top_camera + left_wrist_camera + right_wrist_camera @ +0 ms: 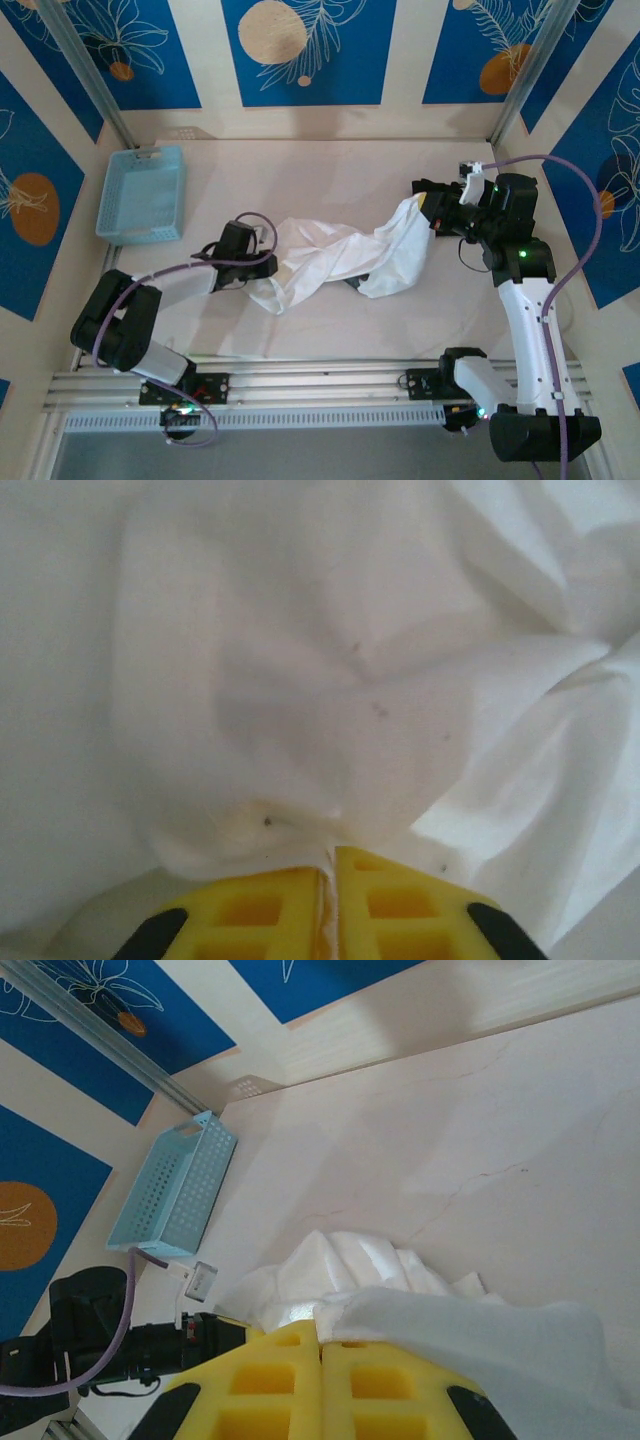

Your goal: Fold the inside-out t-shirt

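The inside-out t-shirt (pixel 335 255) is a white crumpled rope of cloth stretched across the middle of the table between both grippers. My left gripper (pixel 268 268) is at the shirt's left end, low on the table. In the left wrist view its yellow fingers (pixel 270 910) are shut, with a thin fold of the t-shirt (pixel 330 680) pinched between them. My right gripper (pixel 428 205) holds the right end lifted off the table. In the right wrist view the right gripper (pixel 322 1338) is shut on an edge of the t-shirt (pixel 480 1340), which drapes over the right finger.
A light blue basket (pixel 142 192) stands at the back left of the table (pixel 330 170), also in the right wrist view as the basket (pixel 175 1190). The left arm (pixel 90 1330) with its purple cable lies low at the left. Walls enclose the table.
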Controlling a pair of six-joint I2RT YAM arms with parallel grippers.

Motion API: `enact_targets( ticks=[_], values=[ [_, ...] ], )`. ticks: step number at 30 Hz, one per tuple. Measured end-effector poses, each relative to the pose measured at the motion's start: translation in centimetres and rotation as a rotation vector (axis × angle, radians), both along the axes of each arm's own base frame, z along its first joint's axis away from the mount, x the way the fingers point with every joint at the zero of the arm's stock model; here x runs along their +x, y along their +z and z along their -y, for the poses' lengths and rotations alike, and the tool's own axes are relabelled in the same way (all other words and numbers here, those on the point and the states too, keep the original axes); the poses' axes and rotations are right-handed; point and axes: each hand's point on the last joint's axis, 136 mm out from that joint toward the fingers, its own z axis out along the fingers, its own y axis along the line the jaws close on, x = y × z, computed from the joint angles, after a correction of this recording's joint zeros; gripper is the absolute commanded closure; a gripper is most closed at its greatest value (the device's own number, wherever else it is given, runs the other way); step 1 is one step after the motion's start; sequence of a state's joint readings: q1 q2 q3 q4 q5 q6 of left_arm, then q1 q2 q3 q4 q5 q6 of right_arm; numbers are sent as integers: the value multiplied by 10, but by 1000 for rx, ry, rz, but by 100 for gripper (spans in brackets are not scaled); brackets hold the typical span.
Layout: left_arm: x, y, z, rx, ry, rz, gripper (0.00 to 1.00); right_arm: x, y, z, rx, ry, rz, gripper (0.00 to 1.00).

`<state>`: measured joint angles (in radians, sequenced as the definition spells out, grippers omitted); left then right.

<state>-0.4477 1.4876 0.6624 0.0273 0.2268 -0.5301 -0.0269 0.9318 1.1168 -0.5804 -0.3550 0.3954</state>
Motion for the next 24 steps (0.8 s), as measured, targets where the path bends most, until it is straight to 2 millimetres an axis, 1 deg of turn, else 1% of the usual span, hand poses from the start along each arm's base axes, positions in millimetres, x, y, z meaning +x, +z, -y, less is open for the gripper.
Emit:
enact_targets(
  ticks=[2,3,5,6,8,10,11,13,15,16,18,19,21,24],
  values=[
    [4,9,0,-3,-4,22,100,1,1,1,0,-2,4,100],
    [6,16,-2,-5,-2,37,100,1,2,2,-1,-7,8,100],
    [12,42,-8,-12,9,91,100,4,4,8,-6,-31,16,100],
    [17,62,-14,-20,24,134,100,6,7,13,-10,-52,24,100],
    [26,108,-26,-37,54,233,100,9,18,26,-23,-103,50,100],
    [35,169,-44,-60,102,362,100,11,40,42,-33,-164,100,100],
    [38,196,-52,-70,121,418,100,11,51,47,-37,-184,125,100],
    [40,259,-72,-88,170,542,100,9,76,56,-41,-220,189,100],
    [39,306,-87,-96,201,632,100,7,97,60,-39,-238,242,100],
    [37,325,-93,-96,212,663,100,6,107,61,-38,-244,264,100],
    [35,354,-102,-88,221,706,100,4,125,63,-38,-252,304,100],
    [34,366,-105,-83,225,719,100,3,133,63,-40,-255,321,100],
    [33,382,-112,-73,232,734,100,0,148,67,-48,-273,351,100],
    [27,399,-121,-51,243,746,100,-8,169,76,-73,-317,396,100]
  ],
)
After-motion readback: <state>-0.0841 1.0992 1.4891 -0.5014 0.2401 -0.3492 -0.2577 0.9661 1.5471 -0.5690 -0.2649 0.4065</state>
